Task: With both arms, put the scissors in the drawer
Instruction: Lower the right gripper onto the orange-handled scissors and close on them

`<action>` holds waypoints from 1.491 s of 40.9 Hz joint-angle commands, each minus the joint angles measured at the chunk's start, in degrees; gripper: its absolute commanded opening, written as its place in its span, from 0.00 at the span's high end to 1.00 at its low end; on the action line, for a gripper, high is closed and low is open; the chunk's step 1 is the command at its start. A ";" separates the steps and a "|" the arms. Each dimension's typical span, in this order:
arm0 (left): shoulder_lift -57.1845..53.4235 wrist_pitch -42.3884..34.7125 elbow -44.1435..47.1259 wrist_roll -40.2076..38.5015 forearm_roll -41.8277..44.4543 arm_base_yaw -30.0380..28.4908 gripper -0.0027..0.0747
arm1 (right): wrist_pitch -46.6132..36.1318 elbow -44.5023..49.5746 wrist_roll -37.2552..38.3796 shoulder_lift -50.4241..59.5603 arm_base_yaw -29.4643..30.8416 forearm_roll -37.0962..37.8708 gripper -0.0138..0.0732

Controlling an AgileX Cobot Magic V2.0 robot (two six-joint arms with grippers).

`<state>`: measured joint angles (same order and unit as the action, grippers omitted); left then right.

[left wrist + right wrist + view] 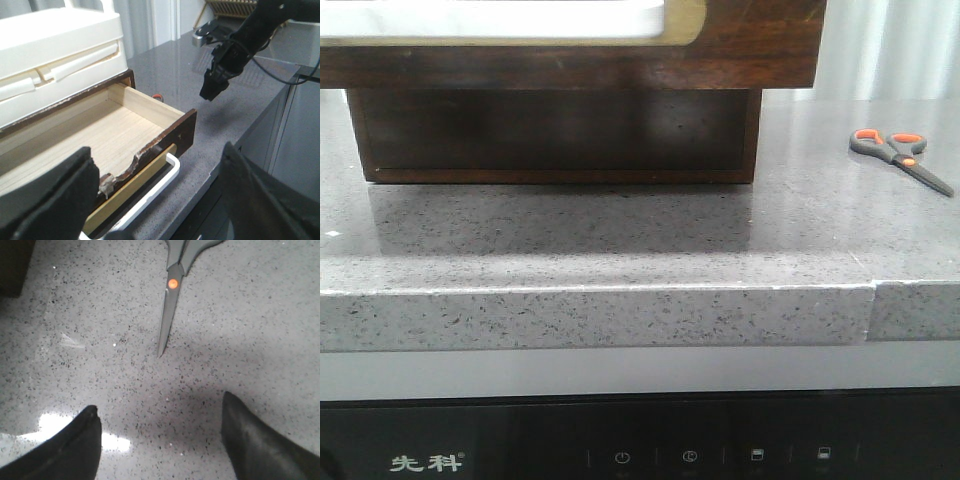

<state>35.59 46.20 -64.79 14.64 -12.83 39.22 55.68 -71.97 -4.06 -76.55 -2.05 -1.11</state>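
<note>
The scissors (900,155) lie flat on the grey counter at the right, with dark grey handles, orange loops and closed blades. In the right wrist view the blades (169,315) point toward my right gripper (160,402), which is open and empty, hovering a short way above the counter. The drawer (750,40) is pulled out, its white panel in a tan frame showing at the top of the front view. The left wrist view shows its bare pale wood inside (100,135). My left gripper (159,150) is open and empty just in front of the drawer front. Neither gripper shows in the front view.
The dark wooden cabinet (560,130) stands on the counter at the back left under the open drawer. A white plastic box (60,45) sits on top of it. The counter's front edge (620,290) runs across, with a black appliance panel (620,455) below. The right arm (225,60) shows in the left wrist view.
</note>
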 commanded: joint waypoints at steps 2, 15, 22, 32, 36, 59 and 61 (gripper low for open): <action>0.68 -5.41 -1.74 0.05 -0.68 0.47 0.33 | -0.26 -5.55 -0.82 -3.27 0.06 -0.32 0.23; 0.68 -5.37 -1.40 0.05 -0.68 0.47 0.33 | 5.35 -16.62 1.73 -17.61 2.40 -0.69 0.31; 0.68 -5.37 -1.40 0.05 -0.68 0.47 0.33 | 5.35 -21.62 1.78 -23.52 2.71 -2.51 0.35; 0.68 -5.37 -1.40 0.05 -0.68 0.47 0.33 | 7.06 -28.83 1.72 -30.83 2.71 -4.01 0.35; 0.68 -5.37 -1.40 0.05 -0.68 0.47 0.33 | 7.50 -30.81 1.72 -33.26 2.71 -4.01 0.35; 0.76 -5.37 -1.40 0.05 -0.68 0.47 0.33 | 10.26 -35.06 1.72 -39.19 2.71 -4.06 0.48; 0.76 -5.37 -1.40 0.05 -0.68 0.47 0.33 | 11.05 -35.06 1.67 -39.19 2.71 -4.06 0.51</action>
<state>35.68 45.74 -64.79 14.64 -12.78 39.22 65.78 -105.56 -2.31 -118.14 0.40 -5.00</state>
